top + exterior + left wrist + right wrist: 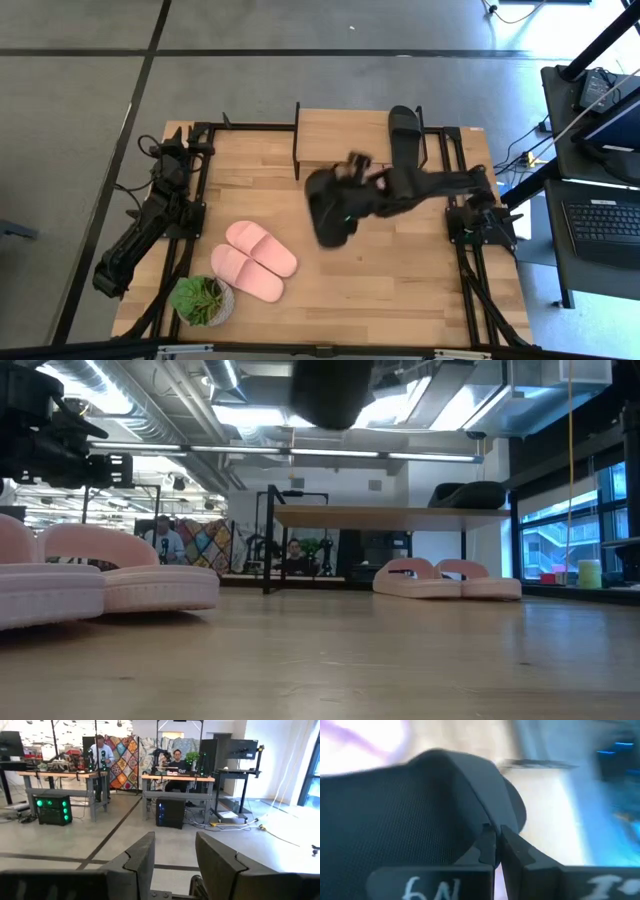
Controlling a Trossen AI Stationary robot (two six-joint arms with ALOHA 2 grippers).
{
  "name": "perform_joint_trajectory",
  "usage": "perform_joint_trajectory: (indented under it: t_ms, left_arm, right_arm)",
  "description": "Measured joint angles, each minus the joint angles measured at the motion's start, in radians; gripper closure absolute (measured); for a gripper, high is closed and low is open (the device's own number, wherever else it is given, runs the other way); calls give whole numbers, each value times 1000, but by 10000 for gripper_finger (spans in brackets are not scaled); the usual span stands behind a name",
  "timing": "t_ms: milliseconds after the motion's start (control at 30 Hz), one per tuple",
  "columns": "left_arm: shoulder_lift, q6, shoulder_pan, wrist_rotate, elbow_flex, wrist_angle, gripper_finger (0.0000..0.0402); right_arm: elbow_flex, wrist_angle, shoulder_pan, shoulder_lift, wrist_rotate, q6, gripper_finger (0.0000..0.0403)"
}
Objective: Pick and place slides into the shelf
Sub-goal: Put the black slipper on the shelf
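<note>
Status: task in progress. One black foam slide (pixel 405 130) lies on the light plank top of the low black-legged shelf (pixel 335 135), which stands at the far edge of the worktop (pixel 400 280), toward its right end. In the low view, two light pink foam slides (pixel 447 579) rest side by side on the worktop beneath the shelf plank. These three appear placed.

The right hand (pixel 350 190) is near the middle of the worktop, just in front of the shelf. It is closed on a second black foam slide (pixel 328 208), raised clear of the worktop. In the right wrist view the two fingers (pixel 485 850) meet almost completely, pinching the edge of the textured black strap (pixel 410 815). Judged step: carrying this slide toward the shelf.

Remaining: two more light pink foam slides (pixel 255 260) lie together on the worktop near the front left corner, just beside a small potted green plant (pixel 202 298). Neither is placed yet. After the held slide is set down, these two are left.

The left hand (pixel 172 860) waits at the left edge of the worktop, pointing away from it into the room, partly open and holding nothing.

Markings: white handwritten characters show on the right hand's finger bases in the right wrist view; they resemble "6N" but cannot be read with certainty. No brand is legible on any slide.
</note>
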Motion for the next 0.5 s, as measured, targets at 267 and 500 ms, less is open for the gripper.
perform_joint_trajectory:
  t_ms: [267,500]
  left_arm:
    - [0,-1,0,0,0,0,267]
    - [0,-1,0,0,0,0,267]
  right_arm:
    - [-107,-89,-128,-171,158,2,391]
    - [-350,97,-334,-311,200,-173,391]
